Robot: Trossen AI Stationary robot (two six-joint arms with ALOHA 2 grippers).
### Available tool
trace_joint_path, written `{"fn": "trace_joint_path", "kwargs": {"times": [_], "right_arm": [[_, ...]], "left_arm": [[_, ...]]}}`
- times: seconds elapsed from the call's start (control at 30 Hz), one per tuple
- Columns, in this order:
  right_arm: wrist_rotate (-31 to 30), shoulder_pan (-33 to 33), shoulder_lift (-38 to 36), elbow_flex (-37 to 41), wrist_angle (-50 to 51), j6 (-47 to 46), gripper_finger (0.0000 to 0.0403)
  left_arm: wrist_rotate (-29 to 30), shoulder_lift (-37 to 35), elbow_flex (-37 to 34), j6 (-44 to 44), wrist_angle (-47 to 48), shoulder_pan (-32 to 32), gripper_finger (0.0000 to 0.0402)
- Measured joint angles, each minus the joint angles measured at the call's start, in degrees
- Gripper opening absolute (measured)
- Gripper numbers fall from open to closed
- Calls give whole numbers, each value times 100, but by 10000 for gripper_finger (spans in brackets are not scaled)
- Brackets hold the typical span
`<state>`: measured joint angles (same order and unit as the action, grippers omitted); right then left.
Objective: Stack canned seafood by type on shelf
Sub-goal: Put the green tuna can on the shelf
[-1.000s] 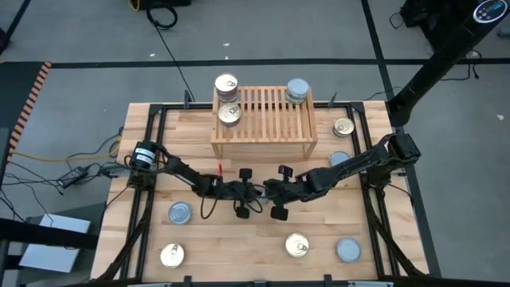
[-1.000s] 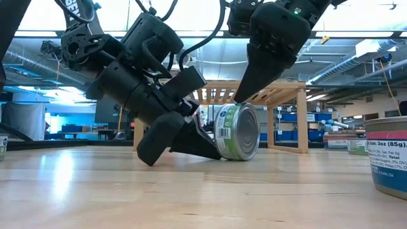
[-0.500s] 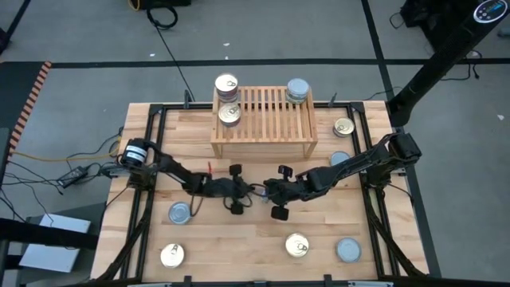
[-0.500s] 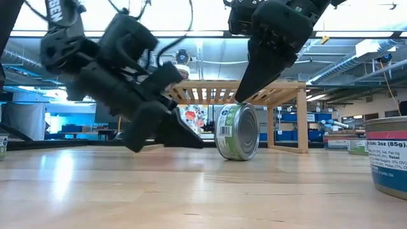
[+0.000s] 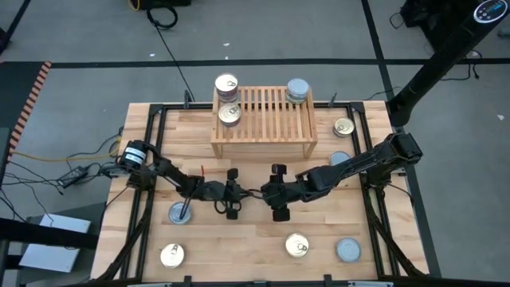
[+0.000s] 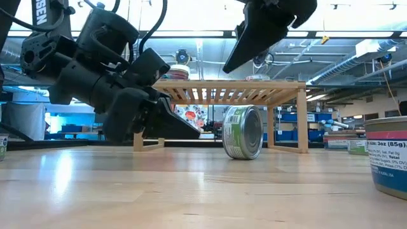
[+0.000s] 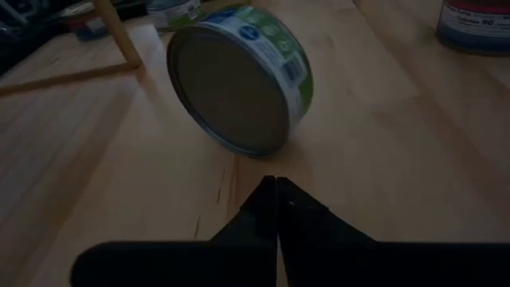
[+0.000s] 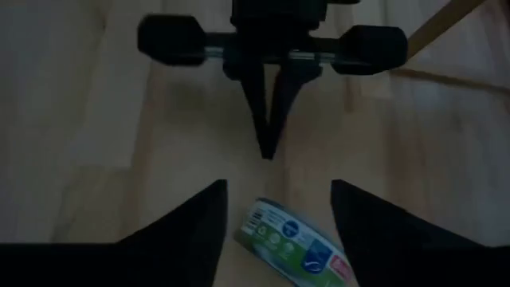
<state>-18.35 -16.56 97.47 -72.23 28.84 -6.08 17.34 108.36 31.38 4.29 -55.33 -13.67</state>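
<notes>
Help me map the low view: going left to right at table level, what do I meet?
Left end effector → tin on edge → shelf leg → big near tin at the right edge.

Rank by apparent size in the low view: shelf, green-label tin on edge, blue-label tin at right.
1. shelf, widest.
2. and 3. unsure: blue-label tin looks taller than the green-label tin, but it is cropped and much nearer the camera.
</notes>
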Motion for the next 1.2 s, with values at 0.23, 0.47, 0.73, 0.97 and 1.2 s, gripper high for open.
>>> {"fn": "trace_joint_path", "kwargs": {"times": [0.23,0.47,0.73,0.97,1.2], "right_arm": [[9,141,-4,-81,792,783,297],[386,354,-4,-81,1088,1677,306],[896,677,376,-85,1038,2201,294],[927,759,468,-85,867,2430,290],[1406,895,557,-85,781,2382,267]], "left_arm": [[-1,0,0,4,0,0,5],[-1,0,0,2,-6,11,5],[-1,0,4,2,-4,11,5],[-2,0,7,13,42,11,5],[-1,0,7,15,38,11,5]]}}
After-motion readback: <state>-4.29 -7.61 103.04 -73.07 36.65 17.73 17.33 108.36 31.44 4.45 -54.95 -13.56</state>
